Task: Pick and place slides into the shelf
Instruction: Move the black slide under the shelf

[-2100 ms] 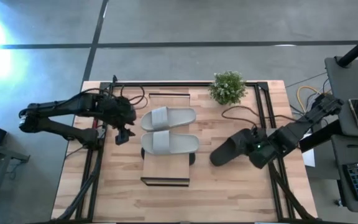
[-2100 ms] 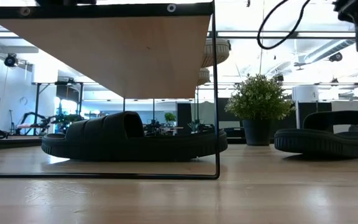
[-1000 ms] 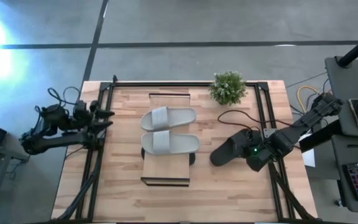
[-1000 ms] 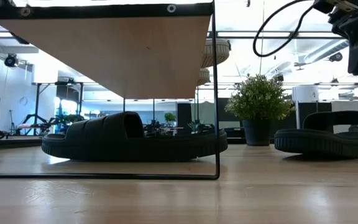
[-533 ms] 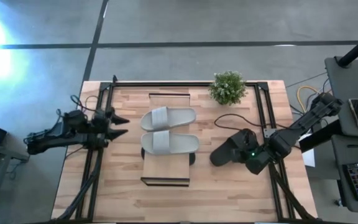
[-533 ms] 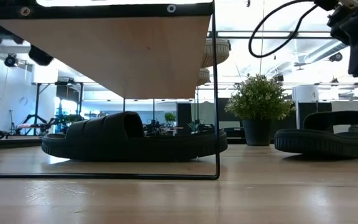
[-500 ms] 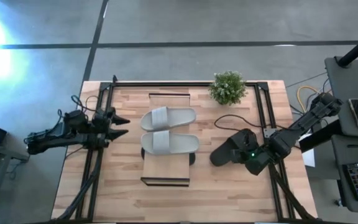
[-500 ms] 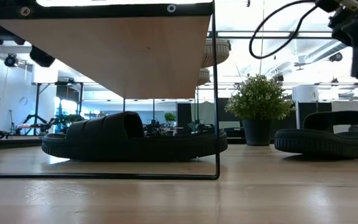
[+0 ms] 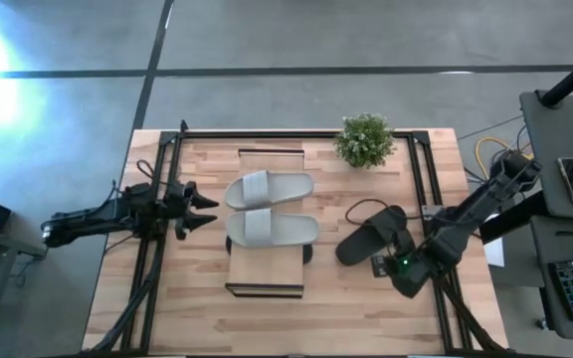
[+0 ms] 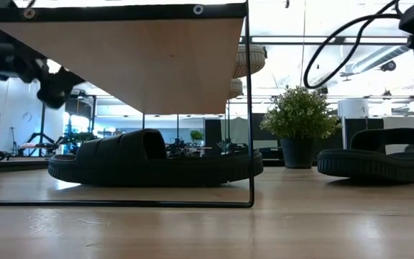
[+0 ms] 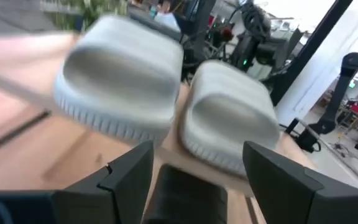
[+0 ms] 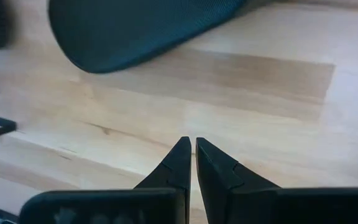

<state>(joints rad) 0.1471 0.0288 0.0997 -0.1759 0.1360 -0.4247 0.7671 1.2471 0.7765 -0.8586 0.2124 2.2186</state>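
Two light grey slides lie side by side on the shelf's plank top; the left wrist view shows them close ahead. One black slide rests on the table under the shelf. The other black slide lies sole down on the table to the shelf's right. My left gripper is open, level, just left of the grey slides, touching nothing. My right gripper is shut, just nearer than the black slide, touching nothing.
A potted plant stands at the far edge, right of the shelf. Dark frame rails run along both table sides. A black cable loops over the right black slide. Bare wood lies near the front.
My left gripper has turned and sunk a little, still just left of the grey slides on the shelf. My right gripper has drawn back toward the near edge, away from the black slide. The slides have stayed where they were.
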